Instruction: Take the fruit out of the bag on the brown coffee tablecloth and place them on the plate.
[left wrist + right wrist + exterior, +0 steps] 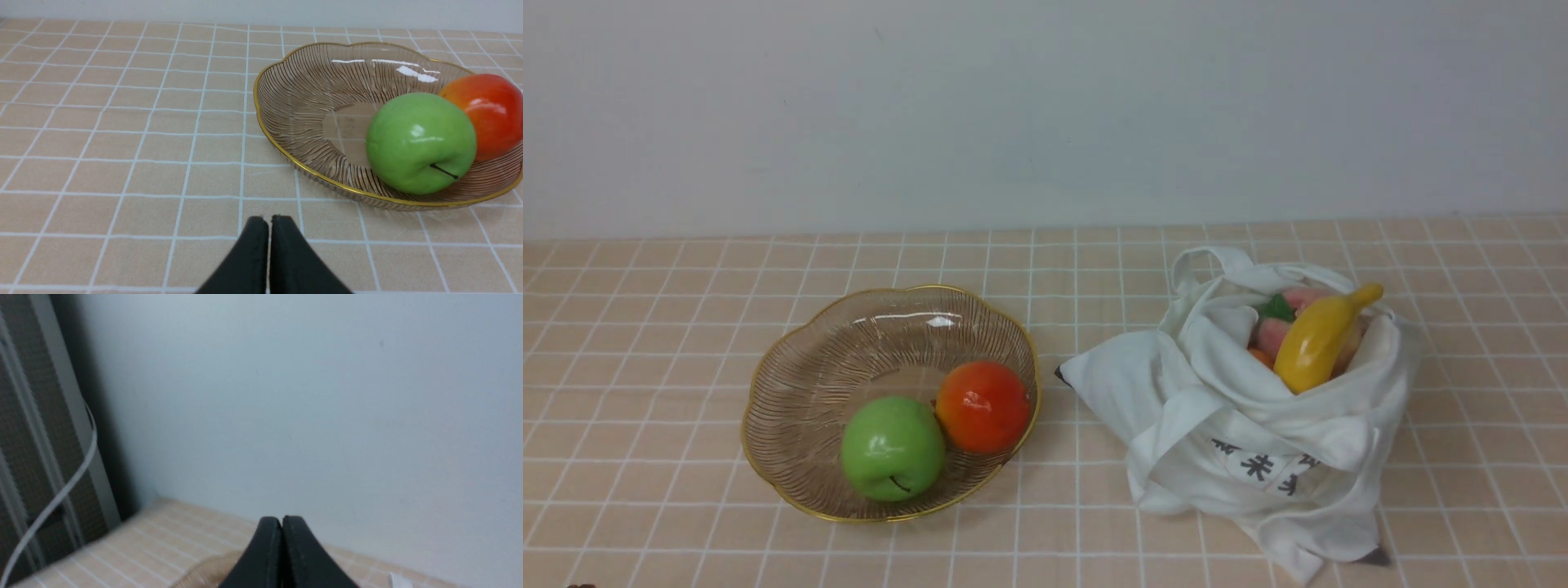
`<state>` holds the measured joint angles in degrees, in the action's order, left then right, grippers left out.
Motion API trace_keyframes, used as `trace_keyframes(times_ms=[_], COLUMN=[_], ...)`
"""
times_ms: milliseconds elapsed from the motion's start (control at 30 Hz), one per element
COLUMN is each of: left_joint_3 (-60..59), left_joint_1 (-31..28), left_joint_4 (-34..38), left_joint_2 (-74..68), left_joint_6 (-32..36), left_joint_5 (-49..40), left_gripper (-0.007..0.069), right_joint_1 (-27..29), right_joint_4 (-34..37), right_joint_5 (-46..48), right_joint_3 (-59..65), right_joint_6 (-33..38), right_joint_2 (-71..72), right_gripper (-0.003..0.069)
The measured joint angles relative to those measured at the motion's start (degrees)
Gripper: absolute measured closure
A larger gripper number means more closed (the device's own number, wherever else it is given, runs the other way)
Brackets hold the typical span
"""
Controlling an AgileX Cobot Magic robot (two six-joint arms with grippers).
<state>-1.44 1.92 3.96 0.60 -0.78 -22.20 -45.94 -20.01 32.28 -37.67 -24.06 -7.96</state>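
Note:
The amber glass plate (pixel 792 408) sits left of centre on the checked tablecloth (pixel 645 327). In it lie a green apple (pixel 892 447) and a red-orange pomegranate (pixel 983 406). The white bag (pixel 1241 441) stands open at the right, holding a yellow banana (pixel 1319 336) and a pink peach (pixel 1272 333) with a green leaf. Neither gripper shows in the front view. My left gripper (pixel 269 220) is shut and empty, low over the cloth beside the plate (pixel 294 106), with the apple (pixel 421 143) and pomegranate (pixel 490 110) in sight. My right gripper (pixel 282 520) is shut and empty, pointing at the wall.
A pale wall (pixel 1045 106) backs the table. The right wrist view shows a dark panel with a white cable (pixel 61 490) at the table's side. A tiny dark object (pixel 580 585) sits at the front view's bottom left edge.

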Motion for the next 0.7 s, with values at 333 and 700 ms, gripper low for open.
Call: trace_keyframes(times_ms=[333,700], left_joint_3=[0.0,0.0], left_joint_1=[0.0,0.0], left_joint_4=[0.1,0.1], left_joint_2=[0.0,0.0], left_joint_6=[0.1,0.1], left_joint_5=[0.0,0.0], left_gripper=[0.0632,0.0632], right_joint_1=[0.0,-0.1], right_joint_4=[-3.5,-2.2], right_joint_5=[-2.9,-10.0], right_joint_3=[13.1,13.5], right_joint_6=[-7.1,-6.8], right_joint_2=[8.5,8.3], right_gripper=[0.0671,0.0671])
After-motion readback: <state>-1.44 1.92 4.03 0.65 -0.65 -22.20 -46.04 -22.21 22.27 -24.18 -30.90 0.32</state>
